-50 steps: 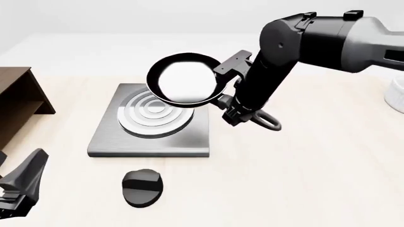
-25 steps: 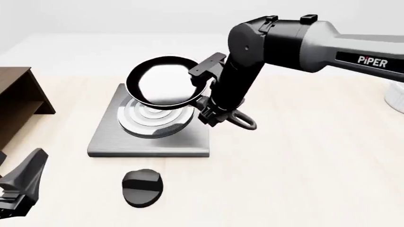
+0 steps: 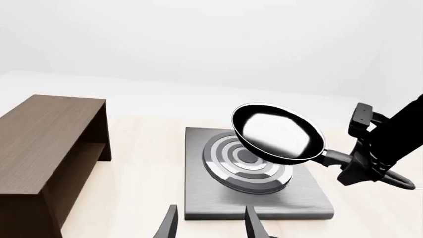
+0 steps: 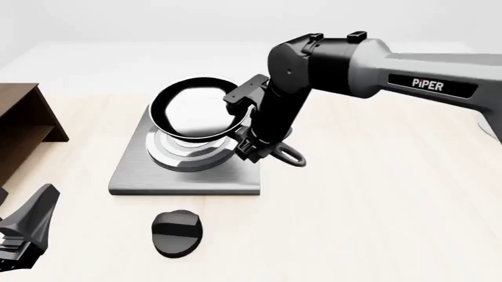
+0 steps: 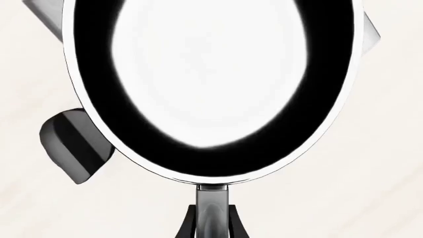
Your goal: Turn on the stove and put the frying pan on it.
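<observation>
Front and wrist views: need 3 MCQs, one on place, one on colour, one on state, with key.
1. Where is the frying pan?
A. in the air above the stove
B. on the shelf
C. beside the knob

2. What colour is the knob?
A. silver
B. black
C. brown

3. What is the right gripper doing?
A. hanging open
B. pressing the knob
C. clamping the pan handle

Key: A, the left wrist view shows a gap under the tilted pan; B, it is a black oval; C, the fingers close on the handle.

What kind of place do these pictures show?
Likely a simulated kitchen worktop: a frying pan held by the right gripper above a stove, with its knob nearby.
</observation>
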